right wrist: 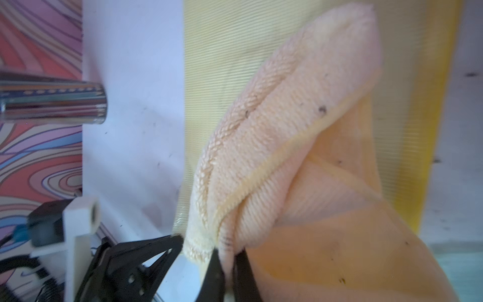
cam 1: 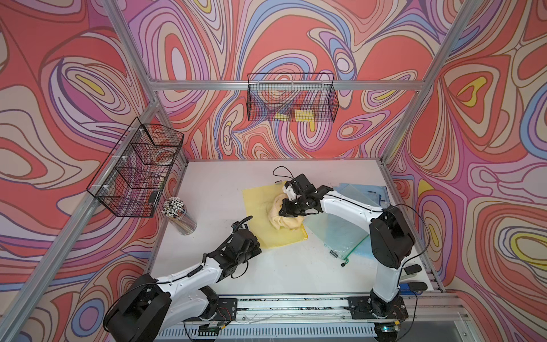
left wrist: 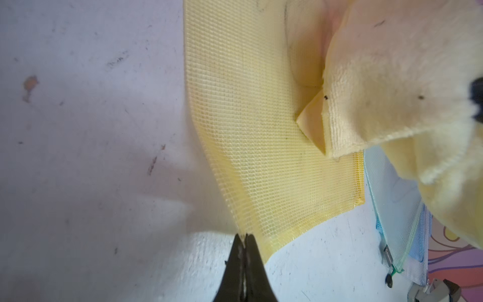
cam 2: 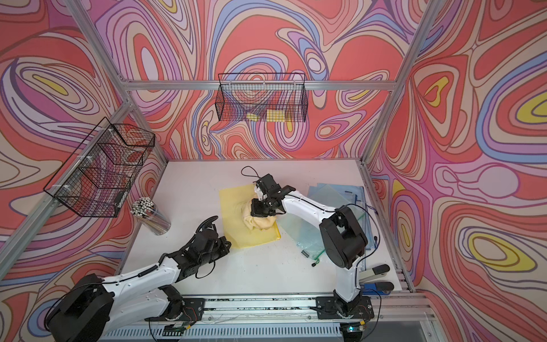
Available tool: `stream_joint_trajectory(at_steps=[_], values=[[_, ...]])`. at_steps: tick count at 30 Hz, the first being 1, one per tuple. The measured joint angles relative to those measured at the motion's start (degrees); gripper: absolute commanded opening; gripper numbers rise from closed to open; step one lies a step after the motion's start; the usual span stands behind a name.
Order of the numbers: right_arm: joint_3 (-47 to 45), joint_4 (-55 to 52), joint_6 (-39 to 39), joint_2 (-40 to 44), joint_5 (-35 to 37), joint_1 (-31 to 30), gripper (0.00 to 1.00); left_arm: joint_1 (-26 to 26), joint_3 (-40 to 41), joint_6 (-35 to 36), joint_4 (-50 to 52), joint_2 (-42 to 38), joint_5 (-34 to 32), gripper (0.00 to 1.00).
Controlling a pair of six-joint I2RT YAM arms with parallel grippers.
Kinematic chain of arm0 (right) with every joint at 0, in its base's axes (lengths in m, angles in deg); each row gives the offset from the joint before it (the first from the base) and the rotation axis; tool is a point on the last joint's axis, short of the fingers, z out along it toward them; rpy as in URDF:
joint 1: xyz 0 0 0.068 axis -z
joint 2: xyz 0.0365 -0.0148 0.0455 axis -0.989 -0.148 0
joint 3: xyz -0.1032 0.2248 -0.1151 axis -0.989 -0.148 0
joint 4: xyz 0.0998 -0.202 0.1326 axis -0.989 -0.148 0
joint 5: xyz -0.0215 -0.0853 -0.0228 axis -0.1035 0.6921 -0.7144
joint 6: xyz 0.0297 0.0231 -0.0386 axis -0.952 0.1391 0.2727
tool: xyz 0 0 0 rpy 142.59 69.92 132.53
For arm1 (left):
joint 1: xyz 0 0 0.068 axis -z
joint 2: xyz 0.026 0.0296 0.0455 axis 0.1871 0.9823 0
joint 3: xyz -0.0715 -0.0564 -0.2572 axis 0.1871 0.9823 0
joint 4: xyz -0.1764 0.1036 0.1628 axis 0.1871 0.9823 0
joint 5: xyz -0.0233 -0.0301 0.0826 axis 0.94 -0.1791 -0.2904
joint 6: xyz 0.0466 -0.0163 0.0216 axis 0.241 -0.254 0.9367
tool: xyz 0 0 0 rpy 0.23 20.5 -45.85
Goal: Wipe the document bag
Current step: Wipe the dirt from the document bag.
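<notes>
Item: yellow mesh document bag, flat on the white bench, near its middle, set askew.

- Left edge: bare bench between it and the cup of pencils.
- Near edge: open bench down to the rail.
- Right edge: just beside a green see-through bag, with blue bags behind. Whether the yellow and green ones touch or only lie close, I cannot tell.
- My left claw: pressed together, pinching the document bag's near left corner, which curls up to it.
- My right claw: pinching a bunched yellow cloth. The cloth rests on the bag's right half.
- Wire baskets: on the walls, above the bench.
</notes>
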Motion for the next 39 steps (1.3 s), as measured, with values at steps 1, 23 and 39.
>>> stream_joint_trajectory(at_steps=[1,23,39], values=[[0.2,1.0,-0.8,-0.3,-0.2,-1.9,0.0,0.0,0.5,0.0,0.2,-0.3,0.0,0.0],[-19.7,23.6,-19.6,-4.4,-4.7,-8.0,0.0,0.0,3.4,-0.6,7.3,-8.7,-2.7,0.0],[-17.1,12.1,-16.9,-0.9,3.1,-9.4,0.0,0.0,3.4,-0.7,3.1,-2.1,-2.2,0.0]])
